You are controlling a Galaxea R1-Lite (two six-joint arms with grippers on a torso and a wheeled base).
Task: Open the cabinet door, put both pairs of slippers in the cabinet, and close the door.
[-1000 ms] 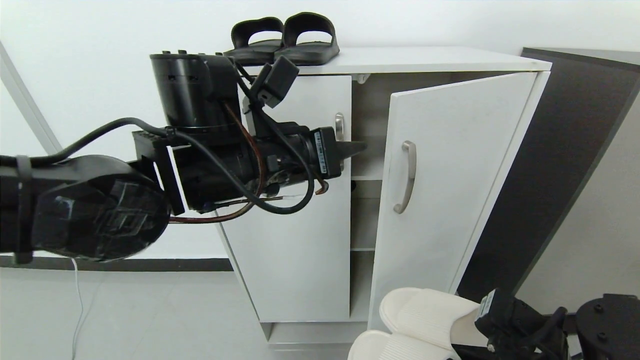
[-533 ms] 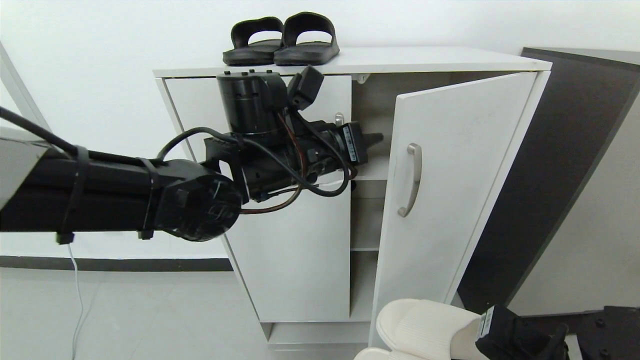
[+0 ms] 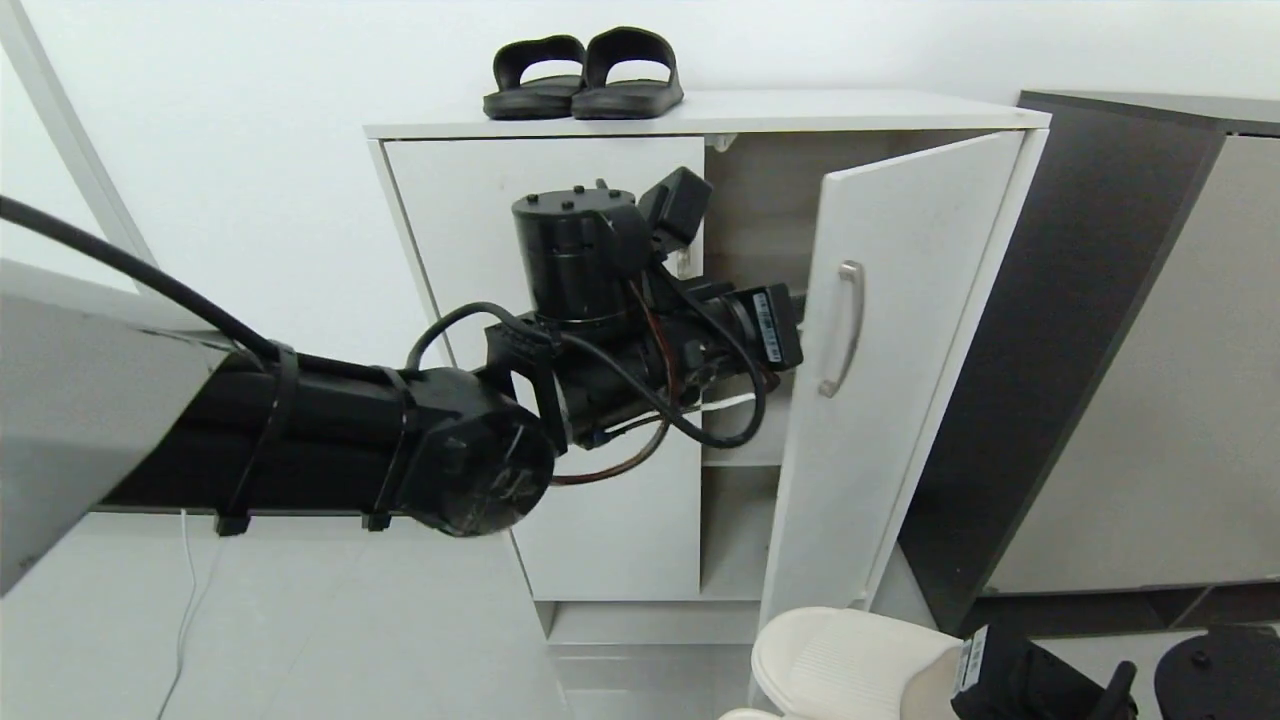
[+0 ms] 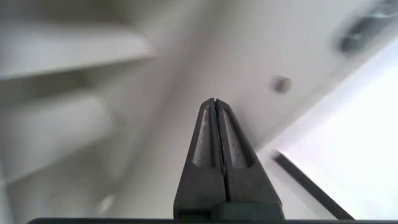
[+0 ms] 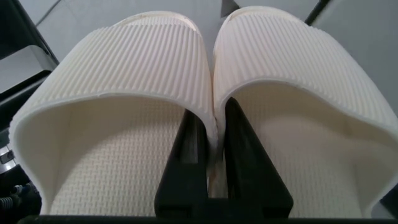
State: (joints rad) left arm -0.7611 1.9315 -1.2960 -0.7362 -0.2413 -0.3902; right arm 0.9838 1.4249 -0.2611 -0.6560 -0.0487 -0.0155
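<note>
Up front in the head view, the left arm (image 3: 640, 340) has pushed further in. Its tip was out in front of the gap a second ago. Now it sits behind the edge of the right door (image 3: 900, 400). That door looks swung out a bit more than before, though the camera has moved too. So I think the arm is pushing the door open from inside, and this first step is nearly done. I cannot tell if the tip touches the door.

The black slippers (image 3: 585, 75) sit on top of the cabinet (image 3: 850, 105), not yet put away. The white slippers (image 3: 840, 660) wait low down, near the foot of the door, held by the right gripper (image 3: 1000, 680). The left arm fills the gap, so it has to get out before any slippers go in. A dark cabinet (image 3: 1100, 350) stands just beside the door and may stop it swinging far.

Over in the left wrist view, the left gripper (image 4: 215, 109) has its fingers pressed together, holding nothing. A pale shelf (image 4: 68, 46) shows beyond it, blurred.

Over in the right wrist view, the right gripper's fingers are clamped on the two inner sides of the white pair, where they touch.
</note>
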